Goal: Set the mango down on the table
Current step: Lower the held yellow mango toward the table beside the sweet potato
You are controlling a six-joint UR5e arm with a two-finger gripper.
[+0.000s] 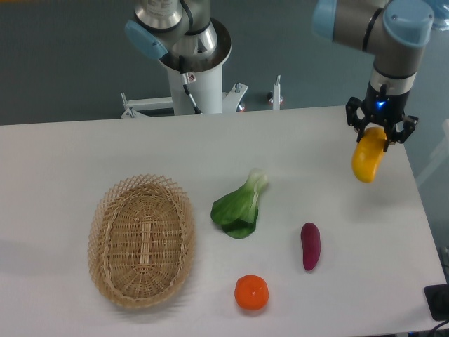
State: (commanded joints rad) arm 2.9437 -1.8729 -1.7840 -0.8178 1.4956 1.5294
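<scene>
The mango [367,158], yellow shading to orange, hangs nose-down at the right side of the view, above the white table [105,154]. My gripper [379,135] is shut on the mango's upper end, and its black fingers cover that end. The fruit looks lifted clear of the tabletop, near the table's far right part.
An oval wicker basket [141,241] lies at the left. A green bok choy [240,206] sits mid-table, a purple sweet potato [310,246] to its right, and a round orange [252,292] near the front edge. The arm's white base [196,67] stands behind the table.
</scene>
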